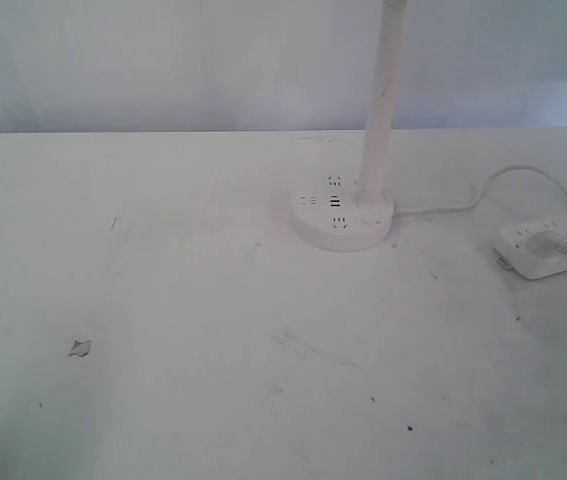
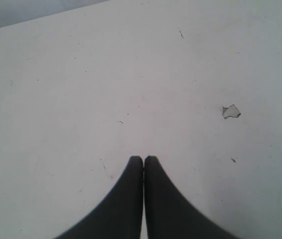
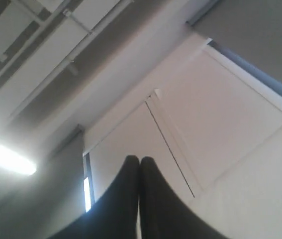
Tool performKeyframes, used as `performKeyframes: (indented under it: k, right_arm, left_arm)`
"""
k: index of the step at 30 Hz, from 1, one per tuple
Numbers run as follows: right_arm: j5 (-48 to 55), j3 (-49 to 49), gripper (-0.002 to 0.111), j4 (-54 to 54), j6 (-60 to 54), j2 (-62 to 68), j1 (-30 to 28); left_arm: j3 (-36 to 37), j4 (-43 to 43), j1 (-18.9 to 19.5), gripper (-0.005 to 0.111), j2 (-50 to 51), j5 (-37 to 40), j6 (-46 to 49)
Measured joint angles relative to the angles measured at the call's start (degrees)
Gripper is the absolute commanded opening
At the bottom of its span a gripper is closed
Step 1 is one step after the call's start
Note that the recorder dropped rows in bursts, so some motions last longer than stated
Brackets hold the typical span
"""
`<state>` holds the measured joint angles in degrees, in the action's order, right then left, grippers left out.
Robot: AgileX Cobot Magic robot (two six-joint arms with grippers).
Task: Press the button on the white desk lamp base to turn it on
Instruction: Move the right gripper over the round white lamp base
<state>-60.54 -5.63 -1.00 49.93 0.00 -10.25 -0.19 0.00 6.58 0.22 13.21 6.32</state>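
Note:
The white desk lamp base [image 1: 315,225] is a round flat puck right of the table's middle, with dark socket slots on top. Its tall white stem [image 1: 383,90] rises out of the frame. A faint round outline near the foot of the stem looks like the button [image 1: 368,221]. Neither gripper shows in the exterior view. My left gripper [image 2: 143,158] is shut with nothing in it, over bare white tabletop. My right gripper [image 3: 140,159] is shut and empty, pointing up at a wall and ceiling. The lamp appears in neither wrist view.
A rectangular white power strip [image 1: 551,243] with a plug in it lies at the right edge. A white cable [image 1: 468,200] runs from it to the lamp. A small grey chip [image 1: 80,347] [image 2: 231,111] marks the white table [image 1: 213,330] at the left.

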Motion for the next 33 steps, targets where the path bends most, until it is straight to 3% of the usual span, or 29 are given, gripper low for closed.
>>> performKeyframes:
  k: [3,6,12,17,24,29,33]
  right_arm:
    - [6.22,-6.14,0.000,1.55,-0.98,1.22,0.00]
    - [7.91,-12.88,0.000,10.76,-1.03,6.04,0.00]
    - [-0.78,-23.38,0.000,36.54,3.22,22.04,0.00]
    - [-7.47,-30.18,0.000,49.35,3.81,35.27,0.00]
    - [-7.74,-33.04,0.000,66.67,3.93,52.42,0.23]
    - [-7.87,-33.04,0.000,79.95,4.03,62.18,4.71]
    - [-3.45,-33.04,0.000,84.09,4.03,67.59,12.46]
  left_arm:
    - [0.00,0.00,0.00,0.000,0.00,0.00,0.00]
    - [0.00,0.00,0.00,0.000,0.00,0.00,0.00]
    - [0.00,0.00,0.00,0.000,0.00,0.00,0.00]
    - [0.00,0.00,0.00,0.000,0.00,0.00,0.00]
    - [0.00,0.00,0.00,0.000,0.00,0.00,0.00]
    - [0.00,0.00,0.00,0.000,0.00,0.00,0.00]
    - [0.00,0.00,0.00,0.000,0.00,0.00,0.00]
